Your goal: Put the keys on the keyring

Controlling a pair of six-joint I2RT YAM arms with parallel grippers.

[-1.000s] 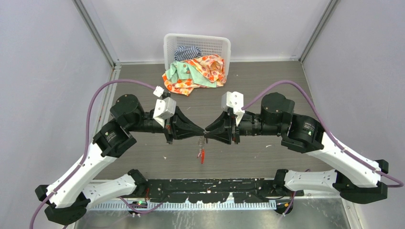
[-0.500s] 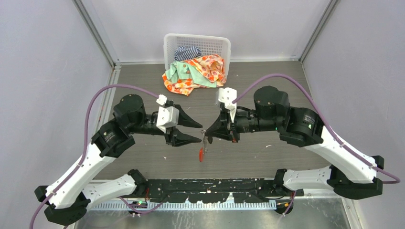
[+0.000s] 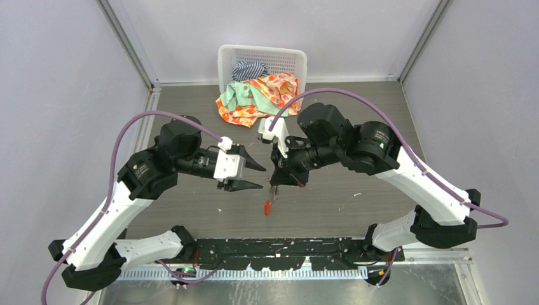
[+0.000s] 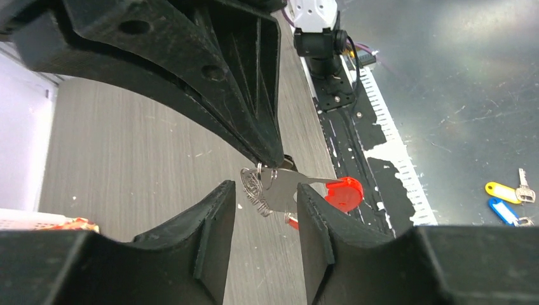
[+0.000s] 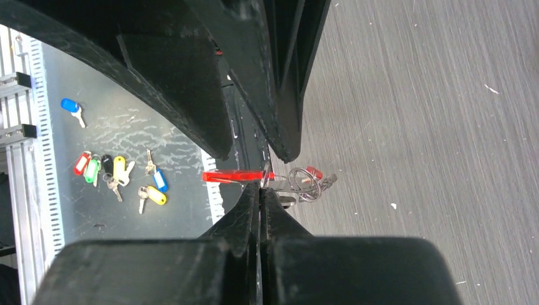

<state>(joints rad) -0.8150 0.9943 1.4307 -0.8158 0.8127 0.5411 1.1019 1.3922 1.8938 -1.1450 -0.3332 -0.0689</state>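
Your right gripper (image 3: 274, 185) has its fingers pressed together on the grey metal keyring (image 3: 269, 202). With its silvery pieces and long red tag, the keyring hangs from the tips above the grey wood-grain table (image 3: 362, 114). Your left gripper (image 3: 259, 176) stands spread just beside the bunch, which shows in the gap between its fingers in the left wrist view. The loose keys are not in the bunch. At the far edge, the white plastic basket (image 3: 289, 60) holds a striped cloth (image 3: 248, 68) and green and orange flowered cloths (image 3: 264, 95) that spill onto the table.
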